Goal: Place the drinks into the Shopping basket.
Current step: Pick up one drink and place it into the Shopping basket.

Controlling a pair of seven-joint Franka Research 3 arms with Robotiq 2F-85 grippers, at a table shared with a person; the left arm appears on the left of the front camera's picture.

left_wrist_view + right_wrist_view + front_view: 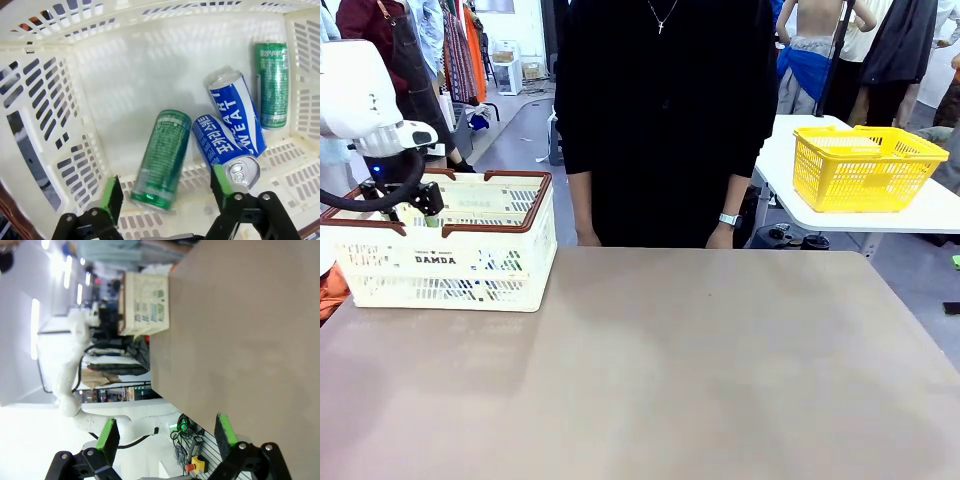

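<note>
The cream Shopping basket (450,262) with a brown rim stands at the table's far left. My left gripper (428,208) reaches down into it. In the left wrist view, the basket floor (130,70) holds the drinks lying on their sides. One green can (162,157) lies below and between the open green pads of my left gripper (166,192), untouched. Two blue-and-white cans (237,120) (222,150) overlap beside it, and a second green can (271,82) lies by the right wall. My right gripper (167,435) is open and holds nothing, off the table's edge.
A person in black stands at the far side, hands at the table edge (725,235). A yellow mesh basket (865,165) sits on a white side table at the right. The brown tabletop (700,360) stretches out bare to the right of the Shopping basket.
</note>
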